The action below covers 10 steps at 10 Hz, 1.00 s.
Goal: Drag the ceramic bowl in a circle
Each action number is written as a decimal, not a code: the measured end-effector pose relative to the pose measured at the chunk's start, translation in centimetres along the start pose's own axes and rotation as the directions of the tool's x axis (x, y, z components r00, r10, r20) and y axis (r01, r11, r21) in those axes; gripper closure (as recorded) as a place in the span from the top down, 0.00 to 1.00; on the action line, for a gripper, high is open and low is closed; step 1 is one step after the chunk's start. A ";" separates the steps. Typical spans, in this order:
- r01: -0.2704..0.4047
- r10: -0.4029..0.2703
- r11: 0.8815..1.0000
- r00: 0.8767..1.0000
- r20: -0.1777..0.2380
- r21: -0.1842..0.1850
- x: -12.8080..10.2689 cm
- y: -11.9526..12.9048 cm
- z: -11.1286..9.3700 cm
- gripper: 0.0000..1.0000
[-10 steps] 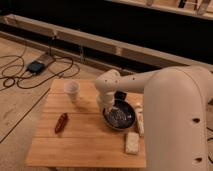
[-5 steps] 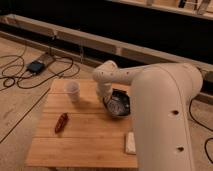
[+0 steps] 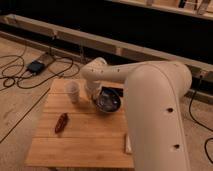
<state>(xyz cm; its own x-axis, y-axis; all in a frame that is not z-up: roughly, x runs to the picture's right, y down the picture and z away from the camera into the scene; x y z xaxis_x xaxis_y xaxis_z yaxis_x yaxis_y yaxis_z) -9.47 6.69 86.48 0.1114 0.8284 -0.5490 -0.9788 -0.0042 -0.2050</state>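
The ceramic bowl (image 3: 109, 101) is round, glossy and dark with a shiny inside. It sits on the wooden table (image 3: 80, 140) at the back right, partly hidden by my white arm. My gripper (image 3: 96, 95) reaches down at the bowl's left rim, between the bowl and the white cup (image 3: 72, 91). The arm's wrist covers most of the gripper.
A small reddish-brown object (image 3: 61, 122) lies on the table's left half. A pale flat item (image 3: 127, 145) lies at the right edge, mostly behind my arm. Cables and a dark box (image 3: 35, 66) lie on the floor at the left.
The bowl has moved back and slightly left on the table with the gripper. My arm now covers more of the table's right side.
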 end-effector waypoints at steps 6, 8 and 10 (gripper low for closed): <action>0.028 -0.044 0.992 0.991 -0.128 -0.127 6.7 2.5 1.0 0.17; -0.007 -0.013 0.993 0.986 -0.165 -0.120 8.3 1.0 1.9 0.17; -0.059 0.046 0.996 0.982 -0.181 -0.068 8.8 -2.0 2.6 0.17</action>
<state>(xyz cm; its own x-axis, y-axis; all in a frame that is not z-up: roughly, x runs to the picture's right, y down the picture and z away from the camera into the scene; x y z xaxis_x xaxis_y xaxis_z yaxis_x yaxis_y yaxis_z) -7.01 15.44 84.14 0.0957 0.7123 -0.6953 -0.9697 -0.0911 -0.2268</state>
